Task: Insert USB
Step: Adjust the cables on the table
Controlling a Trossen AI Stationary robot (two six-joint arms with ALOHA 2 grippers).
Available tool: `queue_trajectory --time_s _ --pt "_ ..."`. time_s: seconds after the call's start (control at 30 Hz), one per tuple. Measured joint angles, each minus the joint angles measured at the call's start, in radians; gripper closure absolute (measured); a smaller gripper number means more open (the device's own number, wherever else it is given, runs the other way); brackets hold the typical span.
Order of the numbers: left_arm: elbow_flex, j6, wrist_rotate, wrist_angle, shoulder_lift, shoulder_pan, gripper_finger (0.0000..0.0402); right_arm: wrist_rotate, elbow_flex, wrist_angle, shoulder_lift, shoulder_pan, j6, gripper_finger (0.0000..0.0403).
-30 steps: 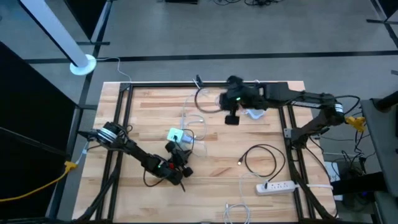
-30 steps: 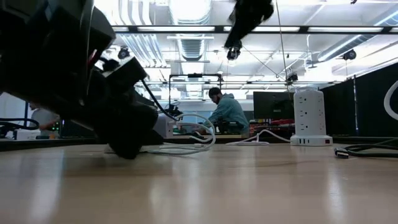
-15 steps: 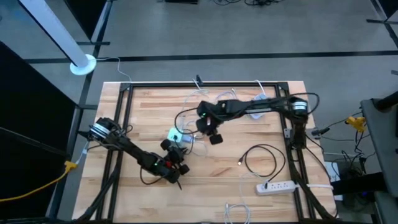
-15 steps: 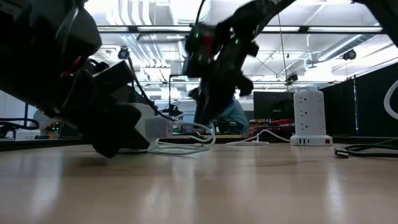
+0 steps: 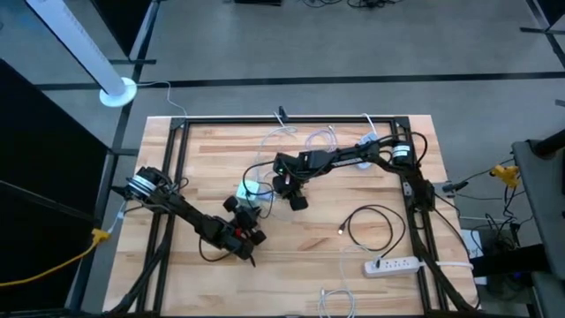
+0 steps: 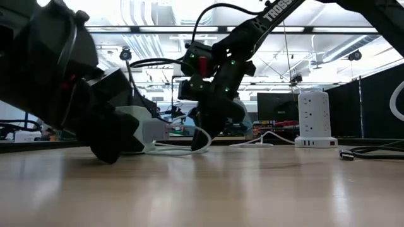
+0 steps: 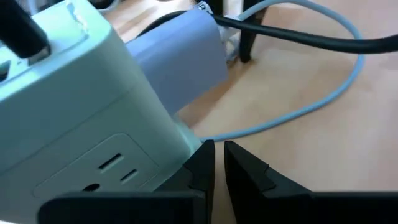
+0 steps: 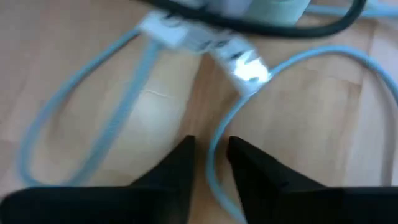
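Observation:
A pale green power cube [image 5: 250, 189] [image 6: 140, 129] [image 7: 74, 118] sits flat on the table with a grey-blue block [image 7: 180, 56] plugged into its side. Pale blue cable [image 8: 93, 124] [image 5: 274, 172] loops around it and carries a silvery-white printed label. My left gripper [image 5: 241, 209] [image 7: 218, 163] is low beside the cube, shut to a slit. My right gripper [image 5: 293, 196] [image 6: 202, 135] [image 8: 210, 152] hovers close over the cable loops just right of the cube. It is open by a narrow gap, and a strand of the cable runs under that gap. My left gripper lies level at the cube's near side. The outer side of one finger [image 7: 200, 158] is against the cube's lower corner [image 7: 185, 138]. The cube stands flat on the table. My right gripper: I cannot tell whether its fingertips touch the pale blue cable below them.
A black coiled cable [image 5: 371, 225] and a white power strip [image 5: 393, 263] lie toward the near right. A white outlet tower [image 6: 314, 120] stands at the far side. A black cable [image 7: 298, 37] crosses by the cube. Black frame rails [image 5: 177, 168] border the table.
My right arm has swept from the far right of the table toward the left and near side. It has come down low over the cable loops beside the cube. My left gripper has edged mostly to the left, closer against the cube.

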Motion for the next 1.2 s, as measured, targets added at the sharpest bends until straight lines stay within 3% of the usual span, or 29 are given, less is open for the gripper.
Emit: queue_trajectory --time_s 0.1,0.27,0.47,0.77,0.97,1.2 --pt "-0.031 -0.051 -0.023 0.002 0.0 0.0 0.0377 0.039 -0.001 -0.03 -0.014 0.001 0.001 0.0391" --pt "-0.085 -0.177 -0.025 0.008 -0.002 -0.008 0.0377 0.215 -0.009 -0.205 -0.083 0.002 -0.013 0.0394" --pt "-0.103 -0.194 -0.027 0.004 -0.003 -0.019 0.0377 0.432 -0.009 -0.385 -0.226 -0.001 -0.01 0.04" --pt "-0.11 -0.205 -0.013 -0.064 -0.03 -0.019 0.0377 0.502 -0.021 -0.564 -0.49 -0.008 0.042 0.0401" --pt "-0.115 -0.197 -0.006 -0.201 -0.097 -0.02 0.0377 0.633 -0.03 -0.595 -0.665 -0.018 0.123 0.0401" --pt "-0.125 -0.232 -0.004 -0.312 -0.175 -0.02 0.0377 0.635 -0.072 -0.588 -0.798 -0.041 0.184 0.0401"
